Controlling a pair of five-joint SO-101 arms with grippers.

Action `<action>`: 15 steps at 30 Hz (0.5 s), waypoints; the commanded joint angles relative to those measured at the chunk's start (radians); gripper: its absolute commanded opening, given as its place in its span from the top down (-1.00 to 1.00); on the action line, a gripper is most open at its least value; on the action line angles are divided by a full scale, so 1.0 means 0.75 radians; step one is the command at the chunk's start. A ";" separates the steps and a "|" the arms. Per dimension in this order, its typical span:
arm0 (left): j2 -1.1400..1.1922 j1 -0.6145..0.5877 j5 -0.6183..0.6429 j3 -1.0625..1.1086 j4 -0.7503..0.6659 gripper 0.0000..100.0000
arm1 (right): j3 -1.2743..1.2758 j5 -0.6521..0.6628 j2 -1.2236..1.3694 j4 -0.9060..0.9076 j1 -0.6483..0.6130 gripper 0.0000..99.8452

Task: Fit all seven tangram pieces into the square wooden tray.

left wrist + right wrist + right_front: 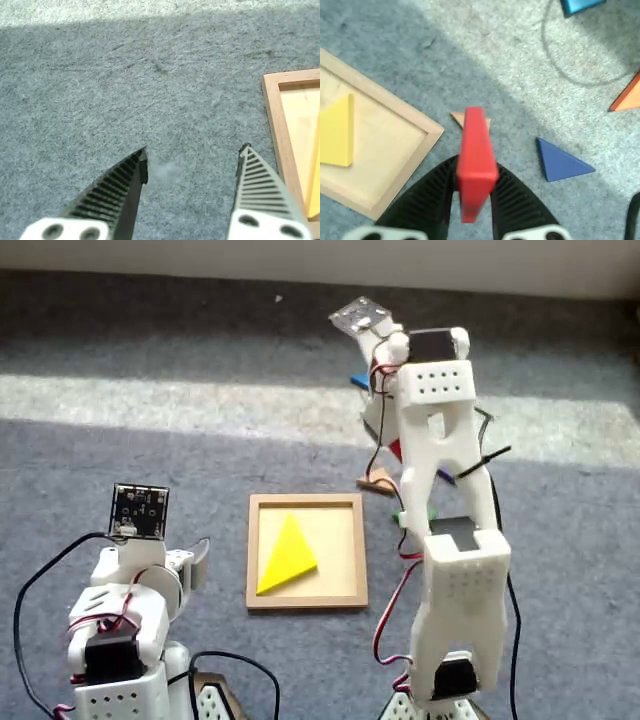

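The square wooden tray (pixel 306 502) lies on grey carpet (pixel 150 460) between the two arms, with a yellow triangle (pixel 287 555) flat inside it. The right gripper (pixel 476 167) is clamped on a red piece (pixel 476 150), held edge-on near a tray corner. The red piece partly covers a small wood-coloured triangle (pixel 456 118) on the carpet just outside the tray. The right wrist view also gives a dark blue triangle (pixel 560 162) nearby, and an orange piece (pixel 627 97) and a light blue piece (pixel 577 5) farther off. In the high view the right arm (pixel 440 430) stands in front of most of these, while a green sliver (pixel 400 519) shows beside it. The left gripper (pixel 194 149) hangs over bare carpet beside the tray, jaws spread wide and holding nothing.
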 commanded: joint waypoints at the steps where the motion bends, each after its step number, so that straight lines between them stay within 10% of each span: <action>1: -0.013 -0.013 0.012 -0.007 -0.027 0.42 | 0.357 0.014 -0.406 -0.001 -0.109 0.98; 15: -0.013 -0.013 0.010 -0.007 -0.018 0.42 | 1.715 0.033 -1.329 -0.613 -0.461 0.99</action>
